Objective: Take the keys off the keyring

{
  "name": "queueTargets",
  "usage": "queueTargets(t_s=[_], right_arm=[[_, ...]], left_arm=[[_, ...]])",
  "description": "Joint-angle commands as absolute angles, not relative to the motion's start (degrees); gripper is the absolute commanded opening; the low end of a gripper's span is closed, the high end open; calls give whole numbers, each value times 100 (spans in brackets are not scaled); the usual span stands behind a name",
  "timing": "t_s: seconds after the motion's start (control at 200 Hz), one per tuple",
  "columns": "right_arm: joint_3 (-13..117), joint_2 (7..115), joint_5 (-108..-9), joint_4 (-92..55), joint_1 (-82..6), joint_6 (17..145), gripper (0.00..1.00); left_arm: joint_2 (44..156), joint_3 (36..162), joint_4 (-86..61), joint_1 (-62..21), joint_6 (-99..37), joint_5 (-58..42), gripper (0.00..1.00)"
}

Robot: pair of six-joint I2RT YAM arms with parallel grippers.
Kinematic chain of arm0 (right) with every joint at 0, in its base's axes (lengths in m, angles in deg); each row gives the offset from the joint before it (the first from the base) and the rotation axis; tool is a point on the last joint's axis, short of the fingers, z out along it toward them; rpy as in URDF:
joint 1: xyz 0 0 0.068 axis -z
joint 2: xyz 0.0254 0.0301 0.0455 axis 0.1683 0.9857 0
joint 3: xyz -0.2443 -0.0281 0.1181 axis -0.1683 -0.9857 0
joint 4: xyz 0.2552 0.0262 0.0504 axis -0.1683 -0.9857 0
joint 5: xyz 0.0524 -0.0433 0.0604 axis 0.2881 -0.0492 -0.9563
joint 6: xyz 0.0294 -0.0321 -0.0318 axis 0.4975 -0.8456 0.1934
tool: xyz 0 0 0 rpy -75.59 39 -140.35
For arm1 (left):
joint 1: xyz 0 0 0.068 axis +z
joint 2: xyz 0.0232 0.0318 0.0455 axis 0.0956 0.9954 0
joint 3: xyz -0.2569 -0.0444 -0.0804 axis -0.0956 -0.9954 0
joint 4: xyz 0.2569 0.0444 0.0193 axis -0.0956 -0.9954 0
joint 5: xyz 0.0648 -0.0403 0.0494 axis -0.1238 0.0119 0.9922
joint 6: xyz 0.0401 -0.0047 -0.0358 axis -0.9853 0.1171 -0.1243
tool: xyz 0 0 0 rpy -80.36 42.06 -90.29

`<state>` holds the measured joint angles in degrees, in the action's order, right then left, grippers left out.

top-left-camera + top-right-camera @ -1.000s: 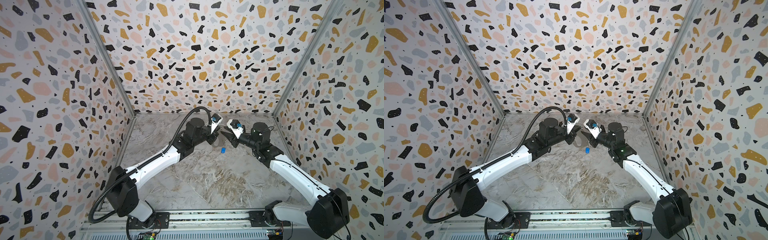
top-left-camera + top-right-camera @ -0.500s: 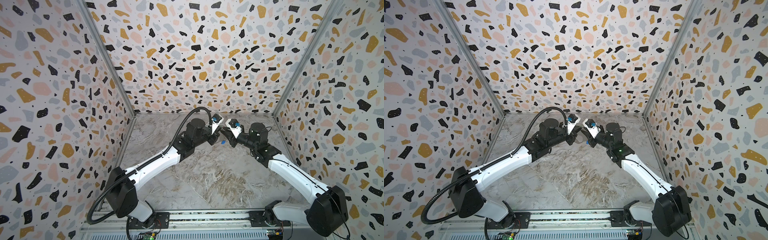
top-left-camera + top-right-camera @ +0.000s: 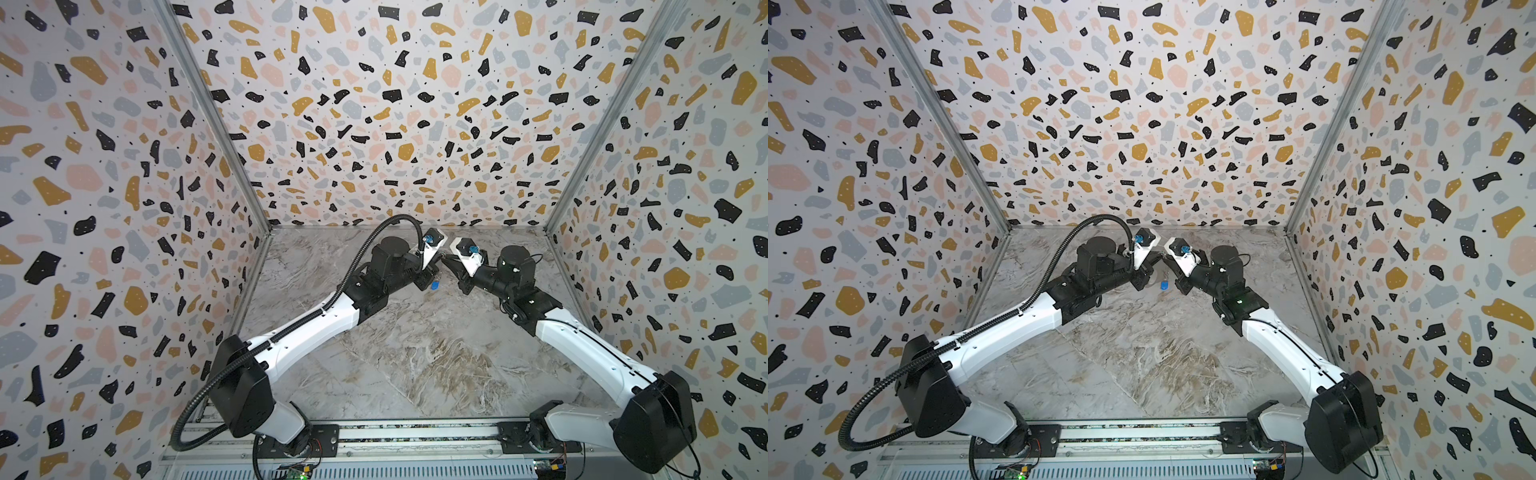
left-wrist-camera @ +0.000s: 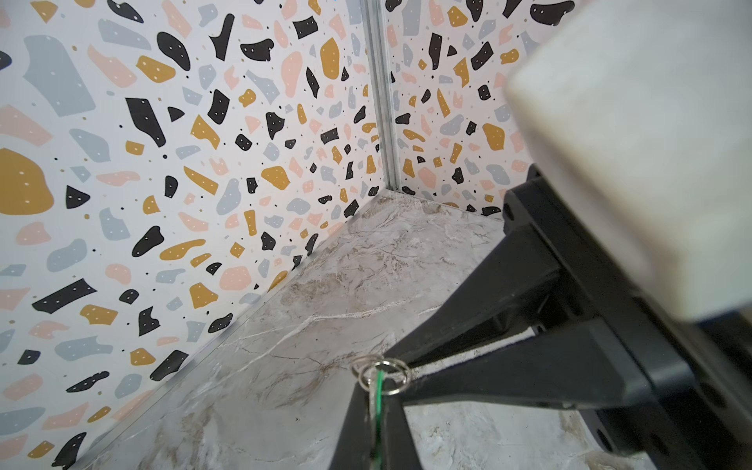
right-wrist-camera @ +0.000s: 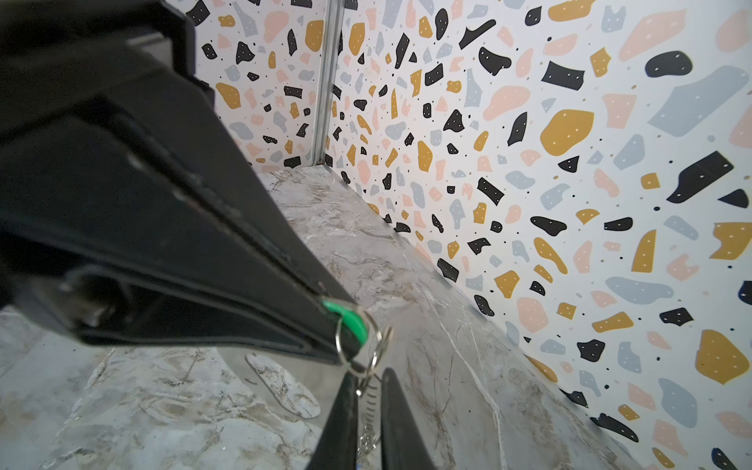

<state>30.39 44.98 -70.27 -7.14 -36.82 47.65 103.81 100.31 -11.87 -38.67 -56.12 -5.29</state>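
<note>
Right wrist view: the green-tagged key (image 5: 352,325) sits pinched at its green plastic tag between the tips of the left claw (image 4: 376,392), which is fully closed on it. A pair of small metal split rings (image 4: 382,374) loops through the tag, right at those tips. Hanging from the rings, a toothed metal piece (image 5: 368,401) (a key blade or a short chain, too small to tell) lies between the fingers of the right claw (image 5: 369,382). That claw is narrow but not yet closed on the piece, and the two claws meet tip to tip at the rings.

In both top views the blue-tagged key (image 3: 435,285) (image 3: 1164,284) shows as a small blue tag just below the two claws, between them. Whether it dangles or touches the tabletop (image 3: 415,353) cannot be told.

In the right wrist view the keyring (image 5: 234,360) appears beneath the left claw as a flat grey tab with an oval cut-out through which the marbled surface shows. It is apart from both claws, and neither grips it. Whether it hangs or lies flat cannot be told.
</note>
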Motion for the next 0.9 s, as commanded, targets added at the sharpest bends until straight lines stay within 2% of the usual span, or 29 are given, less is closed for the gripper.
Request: queueTargets(t_s=[0.0, 0.15, 0.501, 0.896], right_arm=[[3075, 4330, -6860, -510, -3680, 4703, 11], [2991, 4275, -6886, -460, -3677, 4640, 9], [2817, 4255, -7204, -105, -3676, 4577, 18], [2460, 4090, -7259, 514, -3676, 4493, 15]], left_arm=[[10202, 10128, -1035, -3909, -5761, -713, 0], [10222, 10176, -1098, -3912, -5823, -672, 0], [10255, 10264, -1137, -3916, -5858, -698, 0], [10320, 10317, -1160, -3912, -5817, -820, 0]])
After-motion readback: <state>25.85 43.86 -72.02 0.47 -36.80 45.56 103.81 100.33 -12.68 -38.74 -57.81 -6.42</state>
